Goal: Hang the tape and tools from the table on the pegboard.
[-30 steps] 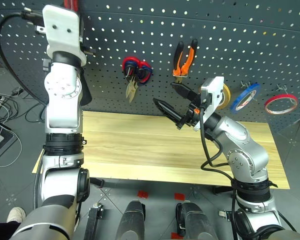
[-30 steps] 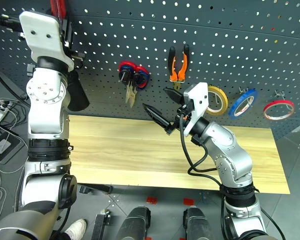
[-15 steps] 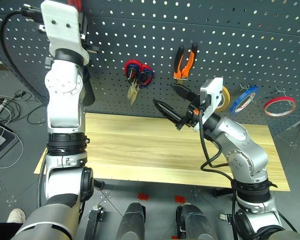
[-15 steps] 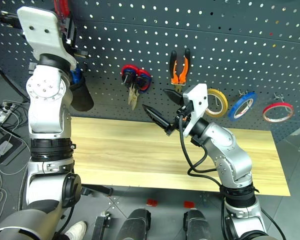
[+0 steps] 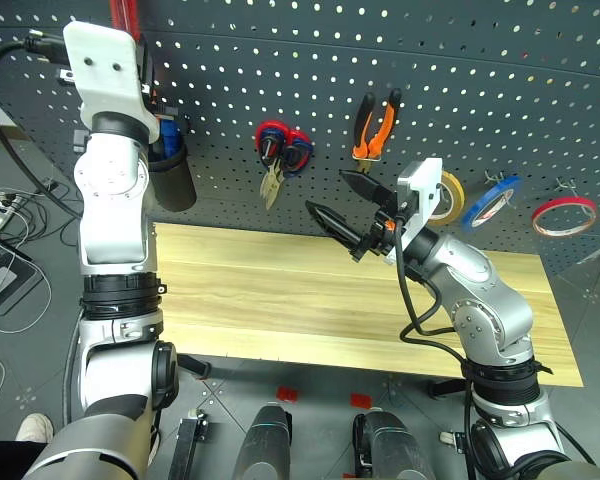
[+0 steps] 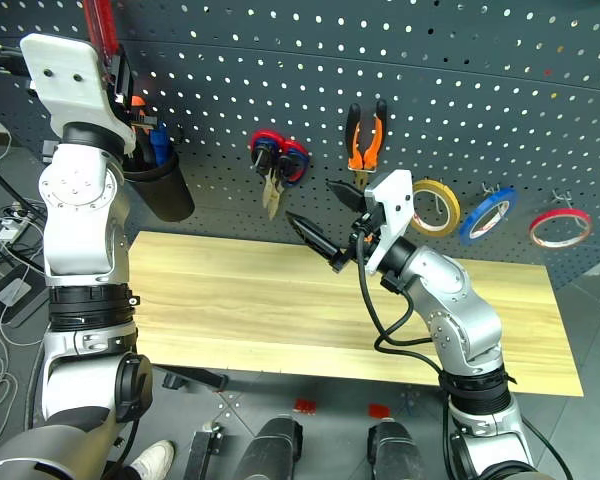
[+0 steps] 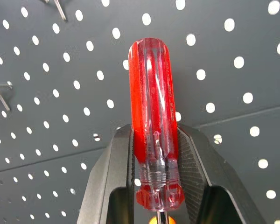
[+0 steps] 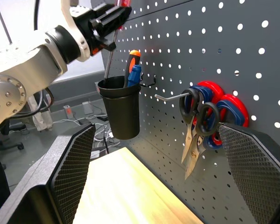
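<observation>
- The red-handled screwdriver (image 7: 154,116) is the thing in hand: its clear red handle sits upright between the left gripper (image 7: 155,154)'s two fingers (image 7: 113,177), which are closed narrow on the lower part of the handle, while the rounded top stands free above them.
- Judged from its look, it is light, rigid and slim; the glossy fluted plastic seems slippery, so a hold low on the handle near the collar, as here, should keep it from sliding or swinging.
- The thin metal shaft runs down below the fingers, and in the right wrist view its tip reaches the mouth of the black cup (image 8: 119,109) on the pegboard (image 5: 460,60).
- Two other screwdrivers, an orange-handled one (image 8: 134,56) and a blue-handled one (image 8: 134,74), already stand in that cup, just beside the shaft; a straight, gentle drop looks needed so the shaft slips past them.
- The right gripper (image 5: 342,212) waits over the desk (image 5: 280,300) with its fingers spread wide and nothing between them.
- Beyond its fingertips on the board hang the small black-handled scissors (image 8: 196,126) over the larger red-handled pair (image 8: 226,109), then the pliers (image 5: 371,122), the yellow tape (image 5: 446,195), the blue tape (image 5: 490,197) and the red tape (image 5: 562,215).
- The desk holds no tool, so this looks like the last item.
</observation>
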Available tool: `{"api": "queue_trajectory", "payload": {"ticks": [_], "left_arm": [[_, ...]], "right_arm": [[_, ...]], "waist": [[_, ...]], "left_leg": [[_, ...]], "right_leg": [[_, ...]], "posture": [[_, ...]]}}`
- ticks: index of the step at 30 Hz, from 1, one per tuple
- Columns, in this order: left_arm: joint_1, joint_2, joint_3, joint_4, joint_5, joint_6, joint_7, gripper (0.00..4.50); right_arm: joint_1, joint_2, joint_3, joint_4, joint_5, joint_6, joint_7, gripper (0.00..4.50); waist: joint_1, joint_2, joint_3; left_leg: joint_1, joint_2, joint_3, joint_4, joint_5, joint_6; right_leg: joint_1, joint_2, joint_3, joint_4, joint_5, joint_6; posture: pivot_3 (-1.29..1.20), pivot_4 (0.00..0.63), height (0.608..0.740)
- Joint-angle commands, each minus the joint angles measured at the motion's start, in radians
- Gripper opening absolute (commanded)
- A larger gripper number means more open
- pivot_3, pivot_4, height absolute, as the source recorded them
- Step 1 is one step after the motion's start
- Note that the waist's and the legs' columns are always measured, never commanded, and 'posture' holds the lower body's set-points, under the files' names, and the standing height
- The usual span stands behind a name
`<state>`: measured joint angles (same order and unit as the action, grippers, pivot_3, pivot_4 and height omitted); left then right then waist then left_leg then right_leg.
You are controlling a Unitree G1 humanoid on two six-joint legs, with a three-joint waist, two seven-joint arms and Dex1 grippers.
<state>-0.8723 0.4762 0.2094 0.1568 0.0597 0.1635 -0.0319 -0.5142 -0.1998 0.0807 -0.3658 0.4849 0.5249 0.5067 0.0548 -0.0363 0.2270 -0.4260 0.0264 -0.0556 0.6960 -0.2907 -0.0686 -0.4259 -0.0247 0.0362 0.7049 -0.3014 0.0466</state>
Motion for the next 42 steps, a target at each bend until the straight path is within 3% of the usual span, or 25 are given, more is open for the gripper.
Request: {"api": "queue_trajectory", "payload": {"ticks": [1,19,31,42], "left_arm": [[-0.031,0.011,0.002,0.003,0.003,-0.044,0.008,0.94],[0.122,-0.002,0.031,-0.078,-0.012,0.036,0.029,0.94],[0.121,0.001,0.031,-0.090,-0.022,0.042,0.020,4.46],[0.160,-0.021,0.034,-0.232,-0.094,0.138,-0.032,4.46]], "right_arm": [[0.003,-0.002,-0.005,-0.030,0.004,-0.014,-0.003,4.50],[0.008,-0.018,-0.006,-0.034,0.006,-0.003,-0.012,4.50],[0.009,-0.025,-0.004,-0.028,-0.001,-0.009,-0.007,4.50],[0.042,-0.064,-0.016,-0.071,0.016,0.006,0.008,4.50]], "waist": [[-0.001,0.000,0.000],[-0.006,0.000,0.000],[-0.002,0.000,0.000],[-0.001,0.000,0.000]], "left_leg": [[0.000,0.000,0.000,0.000,0.000,0.000],[0.001,0.000,0.000,0.000,-0.001,0.001],[0.001,0.000,0.000,0.000,-0.001,0.001],[0.001,0.000,0.000,0.000,-0.001,0.001]], "right_leg": [[0.000,0.000,0.000,0.000,0.000,0.000],[0.000,0.001,0.001,0.001,0.000,0.000],[0.000,0.001,0.001,0.000,0.000,0.000],[0.001,0.000,0.001,0.000,0.000,0.000]], "posture": [[0.16,0.212,0.740],[0.16,0.228,0.740],[0.16,0.224,0.740],[0.17,0.216,0.740]]}}
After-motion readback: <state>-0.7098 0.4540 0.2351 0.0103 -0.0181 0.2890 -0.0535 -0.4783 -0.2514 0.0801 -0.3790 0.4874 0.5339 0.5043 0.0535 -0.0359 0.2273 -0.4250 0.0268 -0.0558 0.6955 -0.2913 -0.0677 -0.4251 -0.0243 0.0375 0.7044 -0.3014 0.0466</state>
